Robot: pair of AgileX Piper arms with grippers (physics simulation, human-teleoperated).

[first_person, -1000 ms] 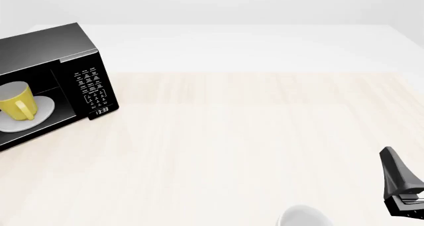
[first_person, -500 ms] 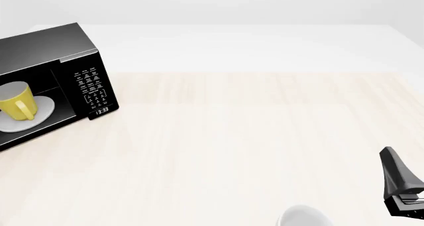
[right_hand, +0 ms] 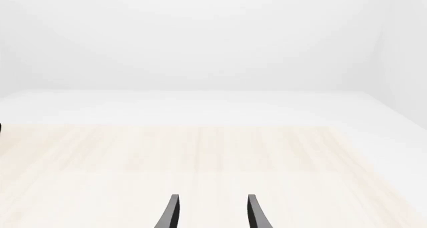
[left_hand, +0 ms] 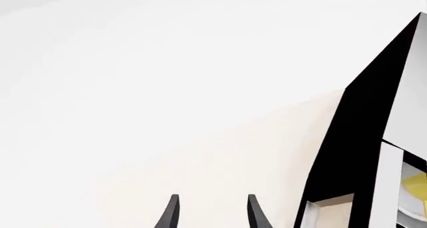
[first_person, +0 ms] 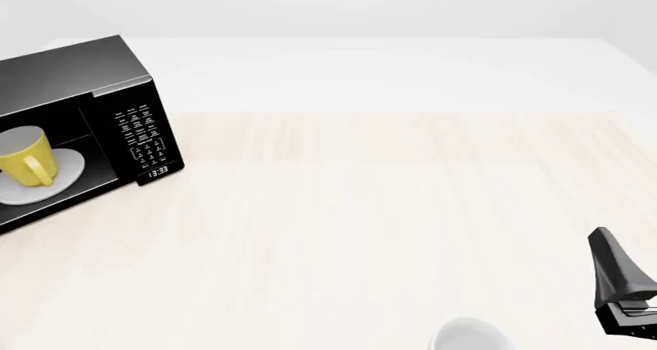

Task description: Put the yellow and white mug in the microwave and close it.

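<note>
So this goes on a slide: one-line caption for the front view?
Yellow and white mug on the turntable inside the open microwave; right gripper idle at the table's near edge.

Each wrist view shows 2 slim, matte black fingers tapering to points, on the left gripper and the right gripper, while the front view shows a black wedge-shaped finger on a blocky grey-edged base.

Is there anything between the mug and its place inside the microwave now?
No. The yellow and white mug already stands on the turntable plate inside the microwave, whose front is still open. Nothing visible blocks it.
</note>
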